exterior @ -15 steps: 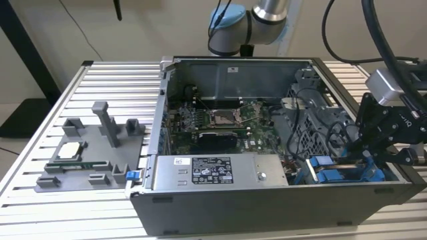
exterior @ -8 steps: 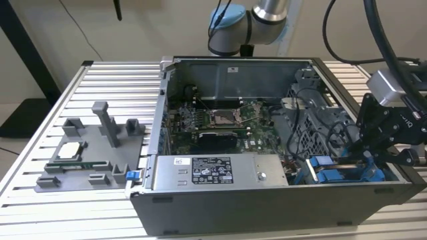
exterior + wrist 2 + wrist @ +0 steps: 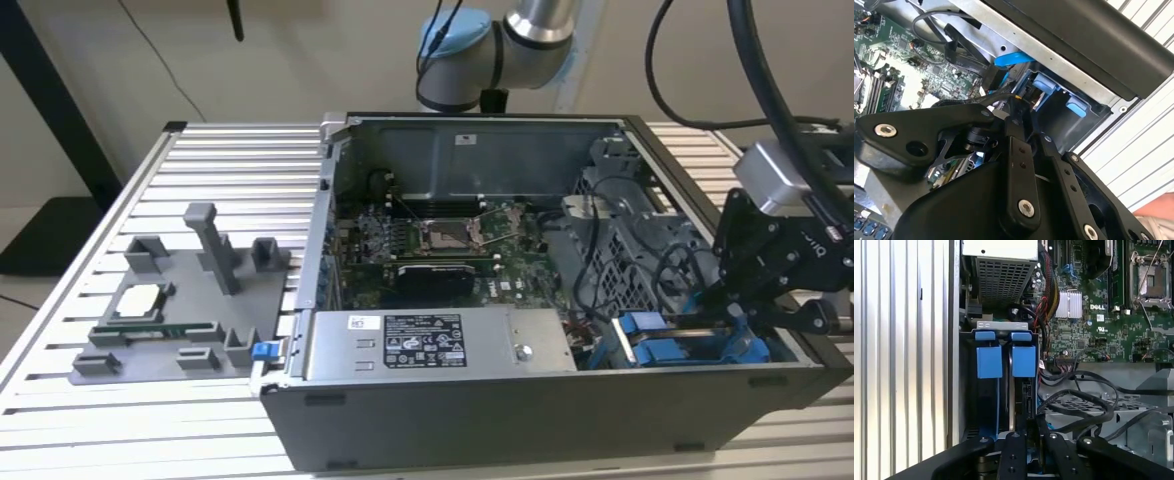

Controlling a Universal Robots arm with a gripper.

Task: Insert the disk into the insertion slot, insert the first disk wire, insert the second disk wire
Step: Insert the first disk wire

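Ribbed aluminium table point(image 3: 214, 170) across the whole scene, with an open computer case point(image 3: 534, 420) lying on it. Straight to the busy corner. In the first wrist view, what looks like the disk point(image 3: 1026, 397) stands edge-on inside the insertion slot point(image 3: 1001, 326), a dark narrow slab just beside the two bright blue tabs point(image 3: 989, 360) at the slot's mouth. Only its edge is on offer, so the label side is anyone's guess.

The gripper point(image 3: 1028, 432) is right on top of that edge, nose down into the bay. In the second wrist view the gripper point(image 3: 1016, 112) comes to a point among a knot of black cables point(image 3: 974, 100), with a blue plastic tab point(image 3: 1011, 59) curling just past it. Is it clamped on one of those leads, or on nothing at all? I cannot tell – the tip is buried in the clutter.

Pulling back to the exterior view, the gripper point(image 3: 727, 305) reaches into the case at the exterior view's right, and the slot's blue plastic shows at the case's near corner. The labelled grey power-supply box point(image 3: 427, 345) lies alongside it, towards the exterior view's left. The green motherboard point(image 3: 441, 240) sits beyond that, deeper in the case. The arm point(image 3: 534, 30) rises behind the case. Well apart, out on the table at the exterior view's left, a grey fixture point(image 3: 200, 260) carries a processor chip point(image 3: 138, 300).
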